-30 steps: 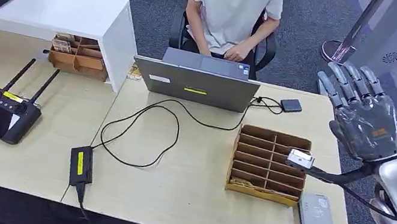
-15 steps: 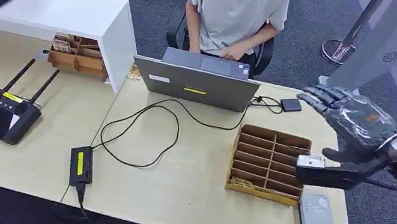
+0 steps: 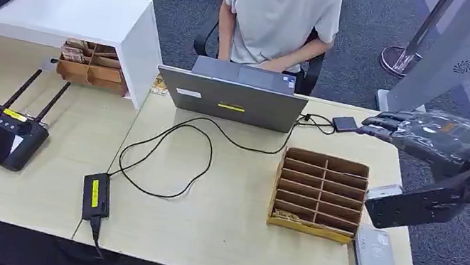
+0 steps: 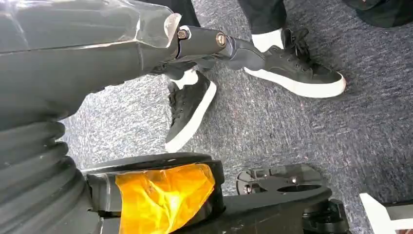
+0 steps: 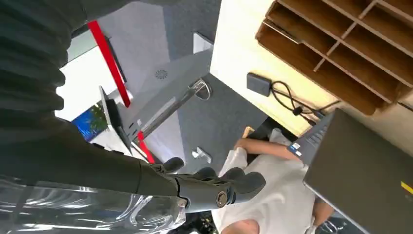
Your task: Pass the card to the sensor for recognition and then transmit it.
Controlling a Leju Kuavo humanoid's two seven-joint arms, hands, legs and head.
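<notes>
Head view: my right arm came in from the right edge, and the wrist camera bracket on it covered part of the table (image 3: pixel 219 209) edge just above the sensor (image 3: pixel 375 256), so that corner was hard to read. No card could be made out. The divider box (image 3: pixel 319 193) had something thin and pale along its near row, too small to identify. The laptop (image 3: pixel 232 99) faced away from me, its screen hidden. The person (image 3: pixel 280 10) behind it was cut off at the top of frame.

My right hand (image 3: pixel 426 133) sat palm down over the far right corner of the table, near the small dark box (image 3: pixel 344 124) on the cable, apart from the divider box. Fingers were stretched out flat, slightly apart, with nothing in them and touching nothing. Right wrist view agreed: fingers (image 5: pixel 219 183) extended in free air over the person.

Left wrist view: my left hand (image 4: pixel 146 44) pointed at the carpet; only part of it showed, so I could not tell its grip. Nothing was seen in it.

The sensor lay flat at the near right corner of the table, just beside the divider box.
</notes>
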